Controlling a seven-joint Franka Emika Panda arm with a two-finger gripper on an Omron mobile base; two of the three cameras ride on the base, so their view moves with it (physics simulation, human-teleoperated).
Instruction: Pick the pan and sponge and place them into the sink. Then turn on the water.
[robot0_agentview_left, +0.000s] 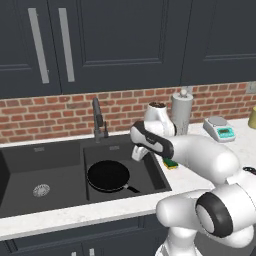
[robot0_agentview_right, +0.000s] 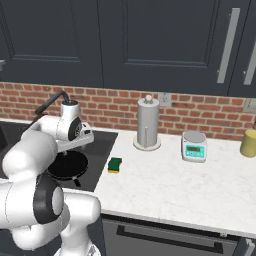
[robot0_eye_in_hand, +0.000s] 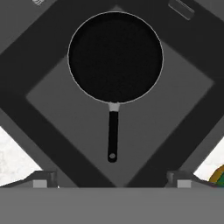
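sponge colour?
Yellow with a green top layer. The sponge shows best in the right base view, lying on the counter beside the sink.

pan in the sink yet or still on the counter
In the sink. The pan lies flat on the floor of the smaller basin, handle toward the front; the hand view shows basin walls around it.

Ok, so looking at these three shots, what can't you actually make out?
- Sponge: left base view, partly behind the arm; in the hand view, cut off by the right edge.
- Gripper: hand view, only its fingertips show above the bottom band.
- Pan: right base view, partly covered by the arm.
- Scale display: right base view, too small to read.
- Sink: left base view, wider basin cut by the left edge.
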